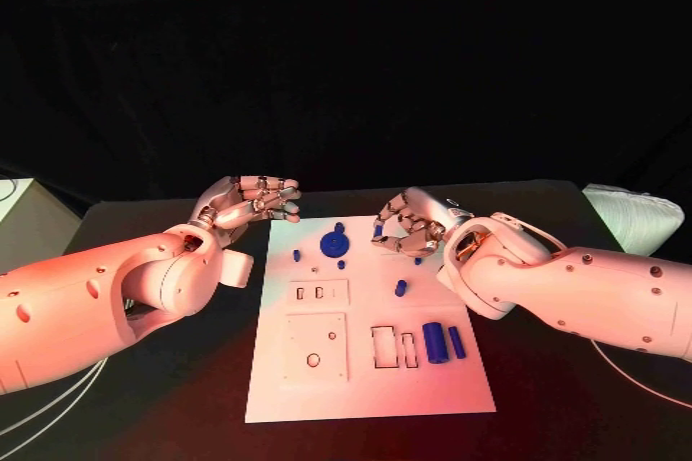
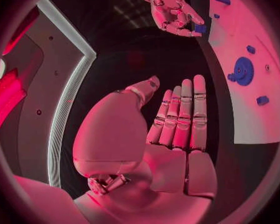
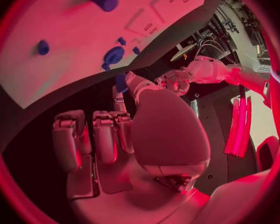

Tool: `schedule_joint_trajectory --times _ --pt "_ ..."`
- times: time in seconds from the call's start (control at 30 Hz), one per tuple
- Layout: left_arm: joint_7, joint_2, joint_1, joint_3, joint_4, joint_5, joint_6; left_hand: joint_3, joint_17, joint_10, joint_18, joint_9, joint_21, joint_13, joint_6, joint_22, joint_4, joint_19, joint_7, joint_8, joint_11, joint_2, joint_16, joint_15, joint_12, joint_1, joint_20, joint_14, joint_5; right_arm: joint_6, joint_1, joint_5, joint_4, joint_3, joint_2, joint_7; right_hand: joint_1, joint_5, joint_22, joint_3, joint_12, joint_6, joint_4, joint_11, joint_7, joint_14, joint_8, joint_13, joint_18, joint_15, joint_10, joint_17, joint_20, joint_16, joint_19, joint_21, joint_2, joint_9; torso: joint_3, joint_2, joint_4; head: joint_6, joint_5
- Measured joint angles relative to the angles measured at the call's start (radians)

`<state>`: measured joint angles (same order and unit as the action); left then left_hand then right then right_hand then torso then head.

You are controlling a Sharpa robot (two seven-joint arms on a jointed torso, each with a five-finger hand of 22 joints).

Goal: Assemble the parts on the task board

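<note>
The white task board lies in the middle of the table. A blue gear stands near its far end, with small blue parts around it and two blue cylinders beside rectangular slots. My right hand hovers over the board's far right corner and pinches a small blue part between thumb and a finger; the left wrist view shows that same part too. My left hand hangs off the board's far left corner, its fingers partly bent and holding nothing.
The board has several recesses and holes on its left half. Black table surface surrounds the board. A white object sits at the table's far right edge.
</note>
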<state>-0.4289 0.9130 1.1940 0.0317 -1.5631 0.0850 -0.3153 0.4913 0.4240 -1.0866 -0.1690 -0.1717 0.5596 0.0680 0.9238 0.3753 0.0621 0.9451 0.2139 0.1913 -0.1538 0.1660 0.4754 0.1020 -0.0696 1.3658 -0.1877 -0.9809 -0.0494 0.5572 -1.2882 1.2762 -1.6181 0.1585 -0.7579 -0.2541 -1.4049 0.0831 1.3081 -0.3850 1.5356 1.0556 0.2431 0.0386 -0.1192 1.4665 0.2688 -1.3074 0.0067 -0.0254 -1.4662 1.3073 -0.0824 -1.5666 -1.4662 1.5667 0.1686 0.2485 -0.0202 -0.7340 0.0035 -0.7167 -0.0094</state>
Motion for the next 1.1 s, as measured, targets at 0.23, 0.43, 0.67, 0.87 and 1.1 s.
schedule_joint_trajectory --times 0.23,0.43,0.67,0.87,1.1 --pt "0.002 -0.009 0.0 0.0 0.006 0.0 0.0 0.0 0.0 0.0 0.0 0.0 0.0 0.0 0.0 0.0 0.0 0.0 0.0 0.0 0.0 0.0 0.0 0.0 0.0 0.0 0.0 0.0 0.0 -0.008 0.037 0.081 -0.025 0.011 0.089 -0.08 0.0 0.006 0.0 0.0 0.0 -0.002 0.0 -0.004 0.002 0.0 0.002 0.0 0.0 -0.007 0.0 0.001 0.007 0.0 0.0 0.0 0.0 0.0 0.0066 0.01 -0.0027 -0.014 0.024" --pt "0.004 -0.012 0.0 0.0 0.007 0.001 0.0 0.0 0.001 0.0 0.0 0.0 0.006 0.0 0.0 0.003 0.0 -0.004 0.0 0.0 0.0 0.0 0.0 0.0 0.0 0.0 0.004 0.0 0.0 -0.021 0.074 0.159 -0.025 0.017 0.132 -0.131 0.0 0.009 0.0 0.0 0.0 -0.002 0.0 -0.007 0.002 0.0 0.006 0.0 0.0 -0.007 0.0 0.001 0.007 0.0 0.0 0.0 0.0 0.0 0.0121 0.014 -0.001 -0.026 0.035" --pt "0.009 -0.014 0.0 0.0 0.008 0.004 0.0 0.006 0.004 -0.004 0.0 0.0 0.016 0.0 0.004 0.011 0.0 -0.011 0.004 0.0 -0.004 -0.004 0.011 0.0 0.0 -0.004 0.001 0.0 0.0 -0.034 0.109 0.237 -0.02 0.02 0.176 -0.177 0.0 0.016 0.0 0.0 0.0 -0.003 0.0 -0.007 0.004 0.0 0.006 -0.001 0.0 -0.007 0.0 0.001 0.007 0.0 0.0 0.0 0.0 0.0 0.012 0.014 -0.0008 -0.03 0.039" --pt "0.013 -0.02 0.0 0.0 0.009 0.008 0.0 0.006 0.004 -0.008 0.0 0.0 0.02 0.0 0.004 0.014 0.0 -0.015 0.004 0.0 0.0 -0.004 0.011 0.0 0.0 -0.004 0.0 0.0 0.0 -0.041 0.128 0.286 0.002 0.021 0.206 -0.205 0.005 0.029 0.0 0.0 0.0 -0.003 0.0 -0.007 0.004 0.0 0.01 -0.001 0.0 -0.007 0.0 0.001 0.007 0.0 0.0 0.0 0.005 0.001 0.011 0.013 -0.0001 -0.035 0.041" --pt "0.016 -0.021 0.0 0.001 0.01 0.011 0.0 0.006 0.006 -0.008 0.0 0.0 0.02 0.0 0.004 0.016 0.0 -0.015 0.004 0.0 0.0 -0.004 0.014 0.0 0.0 -0.004 0.0 0.0 0.0 -0.044 0.142 0.329 0.033 0.024 0.227 -0.229 0.01 0.037 0.0 0.0 0.0 -0.003 0.0 -0.007 0.004 0.0 0.01 -0.001 0.0 -0.007 0.0 0.001 0.007 0.0 0.0 0.0 0.011 0.007 0.0101 0.013 0.0 -0.039 0.045"
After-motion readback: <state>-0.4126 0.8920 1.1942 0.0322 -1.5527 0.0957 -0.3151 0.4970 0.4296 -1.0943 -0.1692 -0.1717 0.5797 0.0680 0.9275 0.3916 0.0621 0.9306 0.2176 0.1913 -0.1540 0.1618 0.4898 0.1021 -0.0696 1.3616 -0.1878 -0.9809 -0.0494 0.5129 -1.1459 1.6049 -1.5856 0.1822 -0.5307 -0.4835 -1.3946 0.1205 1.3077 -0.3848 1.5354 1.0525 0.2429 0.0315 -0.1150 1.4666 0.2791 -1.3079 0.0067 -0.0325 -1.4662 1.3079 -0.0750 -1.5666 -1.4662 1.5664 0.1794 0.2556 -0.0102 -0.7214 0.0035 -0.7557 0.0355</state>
